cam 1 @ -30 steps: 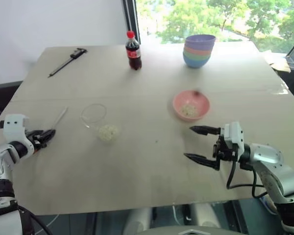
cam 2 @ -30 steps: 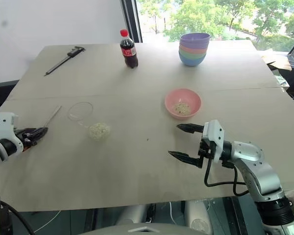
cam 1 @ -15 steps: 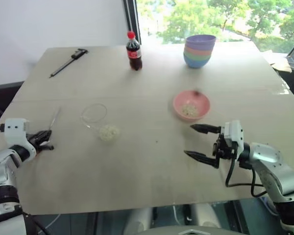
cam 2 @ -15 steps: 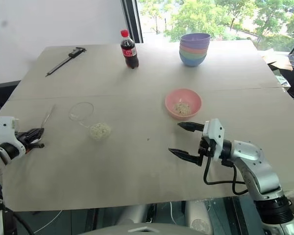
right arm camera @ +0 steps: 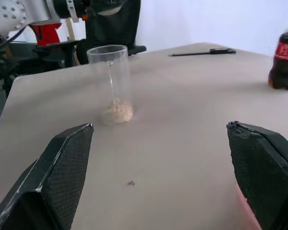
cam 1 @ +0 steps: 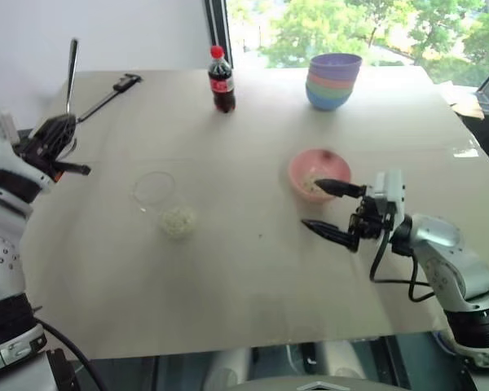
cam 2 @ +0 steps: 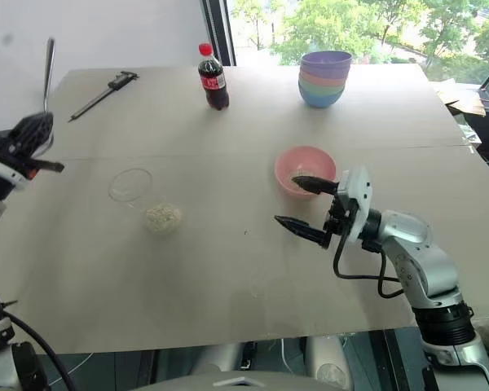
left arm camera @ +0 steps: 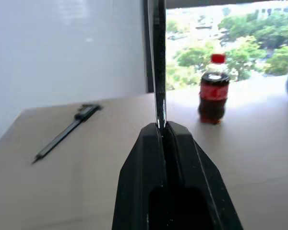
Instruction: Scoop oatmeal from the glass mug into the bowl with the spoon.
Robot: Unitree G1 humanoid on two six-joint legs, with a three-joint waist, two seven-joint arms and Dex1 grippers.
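My left gripper [cam 1: 55,133] is shut on the silver spoon [cam 1: 70,69] and holds it well above the table's left edge, with the long thin shaft standing almost upright. In the left wrist view the black fingers [left arm camera: 149,158] pinch the spoon [left arm camera: 159,72]. The glass mug [cam 1: 157,195] stands at centre left with pale oatmeal [cam 1: 179,220] in its bottom. The pink bowl [cam 1: 339,168] at centre right holds a little oatmeal [cam 1: 310,182]. My right gripper [cam 1: 311,204] is open beside the bowl's near edge, pointing left toward the glass mug [right arm camera: 110,76].
A cola bottle [cam 1: 221,80] with a red cap and a stack of coloured bowls [cam 1: 332,81] stand at the back of the table [cam 1: 253,285]. A dark caliper [cam 1: 106,92] lies at the back left. A window runs behind the table.
My left gripper has shut on the spoon and lifted it off the table, up and to the right. The right gripper rose slightly and now sits closer to the pink bowl.
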